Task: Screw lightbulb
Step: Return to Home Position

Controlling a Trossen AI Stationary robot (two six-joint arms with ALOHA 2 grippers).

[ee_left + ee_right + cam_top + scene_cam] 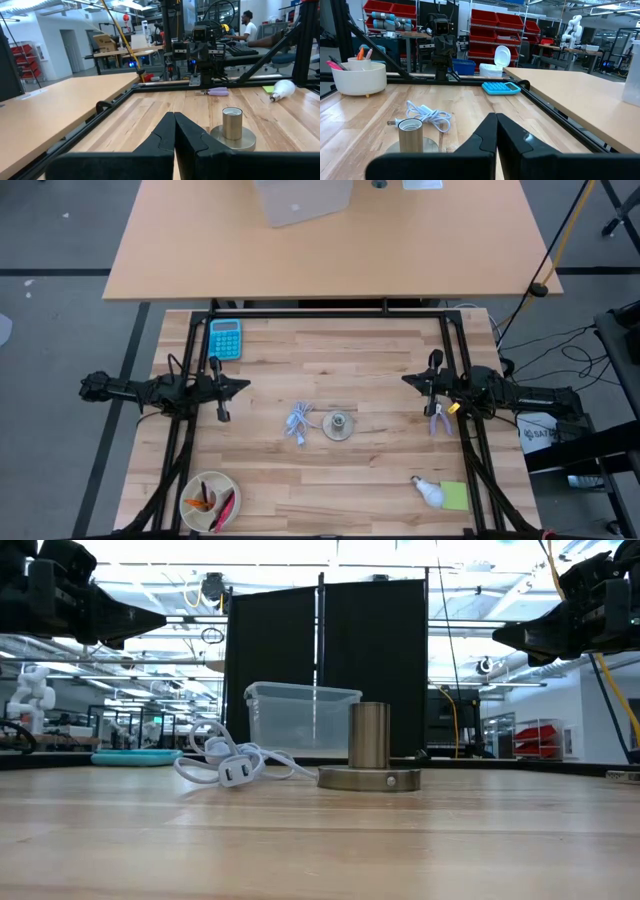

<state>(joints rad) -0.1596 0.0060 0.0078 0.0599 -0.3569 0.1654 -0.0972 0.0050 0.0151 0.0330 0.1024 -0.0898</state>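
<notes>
1. End effector on my left arm (243, 386) is pressed together above the bench's (300, 480) left side; the right end effector (406, 379) is closed too, opposite.
2. I see the lightbulb (428, 491) lying flat near the right edge, with its base aimed diagonally toward the socket (339, 425).
3. Green pad (455, 496) sits just beside its globe, and the cable (299, 423) lies beside the socket.

- The lightbulb (429, 490) is small and white. It is pear-shaped, with a rounded frosted globe that narrows to a short screw base.
- It lies loose on its side on the wooden tabletop (380, 470), in the lower right of the high view.
- In that view the base points toward the upper left and the globe toward the lower right.
- The globe's round end meets the left edge of a yellow-green pad (457, 498). Whether it rests on the pad or only touches it cannot be told.
- It is out of the metal socket (339, 425), which stands well apart near the middle of the frame.
</notes>
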